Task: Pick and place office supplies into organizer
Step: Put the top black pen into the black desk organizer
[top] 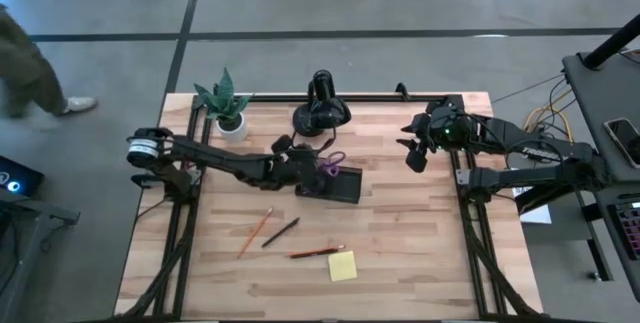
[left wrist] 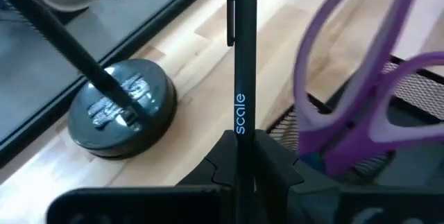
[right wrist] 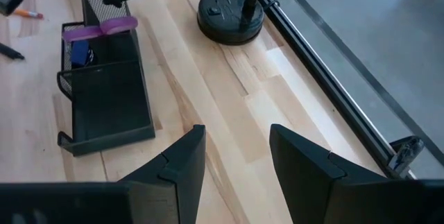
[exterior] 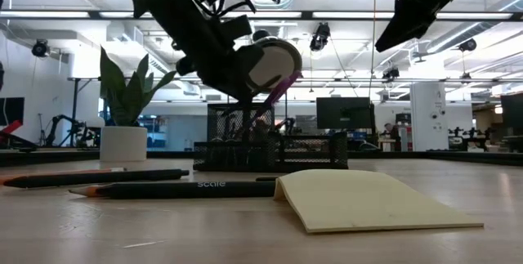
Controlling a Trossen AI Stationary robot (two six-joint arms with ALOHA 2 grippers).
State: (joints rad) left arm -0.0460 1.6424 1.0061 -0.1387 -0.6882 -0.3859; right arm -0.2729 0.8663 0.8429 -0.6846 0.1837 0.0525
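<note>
Purple-handled scissors (top: 334, 160) already stand in the organizer (top: 341, 185) – left gripper (top: 296, 170) clamps a black pen (left wrist: 241, 78) just over it, right gripper (top: 415, 153) waits part open – pencils (top: 254, 232), another pen (top: 281, 232), sticky pad (top: 342, 266) left on worktop (top: 420, 243).

Wooden table (top: 420, 253): organizer (top: 338, 185), pencils (top: 254, 233), sticky-note pad (top: 342, 266)

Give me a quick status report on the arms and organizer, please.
Left gripper shut on black pen, at organizer. Scissors already in it. Right gripper open, idle at table's right. Lamp close behind.
</note>
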